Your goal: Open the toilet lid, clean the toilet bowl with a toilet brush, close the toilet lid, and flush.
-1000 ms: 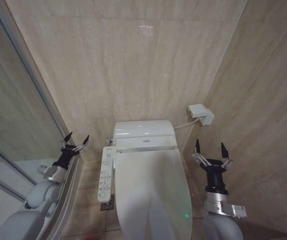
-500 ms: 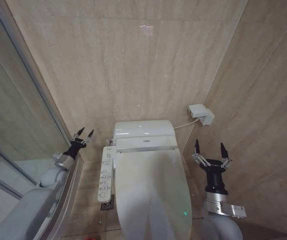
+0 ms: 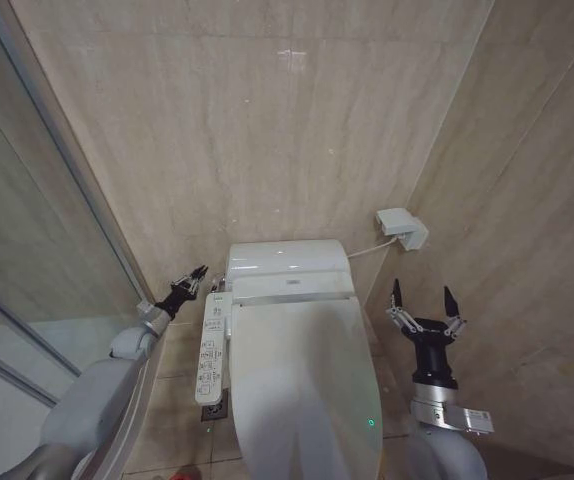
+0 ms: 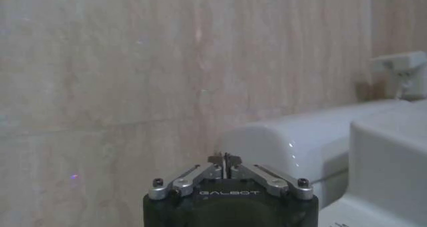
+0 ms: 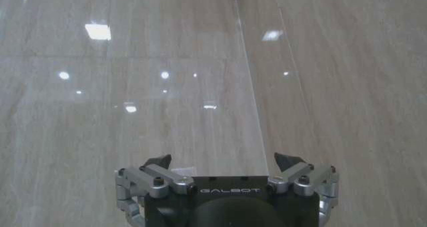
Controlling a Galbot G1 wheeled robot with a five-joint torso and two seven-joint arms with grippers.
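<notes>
Last step: lid (image 3: 305,385) down; left gripper (image 3: 192,283), fingers pinched, must reach the flush lever; right gripper (image 3: 423,307) waits wide.

**Arms and grippers: pose record**

Left arm: extended forward and inward, forearm raised at a slant. Left gripper (image 3: 195,281): fingers brought together, tips nearly touching, nothing held.

Right arm: held upright at the right side, wrist vertical. Right gripper (image 3: 422,296): pointed upward, fingers spread wide apart, nothing held between them.
</notes>
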